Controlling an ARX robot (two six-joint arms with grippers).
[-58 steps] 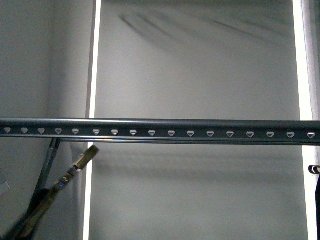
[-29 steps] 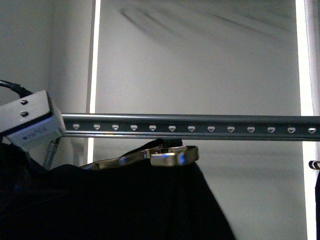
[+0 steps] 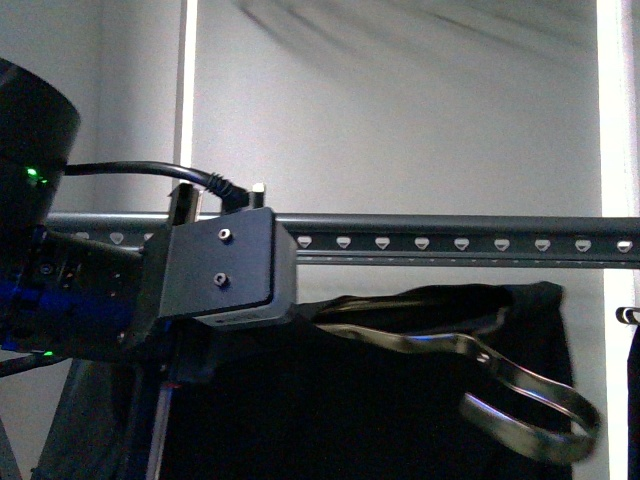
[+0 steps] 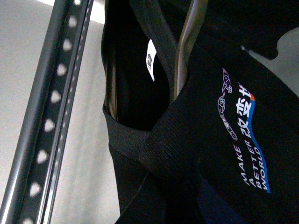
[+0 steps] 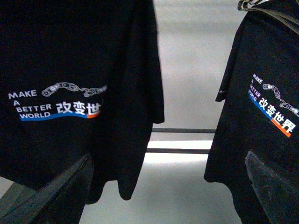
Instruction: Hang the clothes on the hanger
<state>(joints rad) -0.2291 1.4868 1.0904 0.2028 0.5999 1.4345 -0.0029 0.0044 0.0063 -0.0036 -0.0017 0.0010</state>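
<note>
The clothes, a black shirt, hang just below the hanger, a dark grey rail with pale holes. Its shiny metal hook lies sideways under the rail, pointing right. My left arm fills the left of the front view at rail height. In the left wrist view my left gripper is shut on the clothes near the ribbed collar, its jaws hidden by fabric, and the rail runs close beside it. My right gripper is open and empty.
In the right wrist view two black printed shirts hang ahead of the open fingers, with a pale gap between them. Another dark garment on a hook hangs at the front view's right edge. Grey wall panels stand behind.
My left arm has risen from the lower left to rail height with the clothes. The metal hook has swung right and now sits lower, under the rail.
</note>
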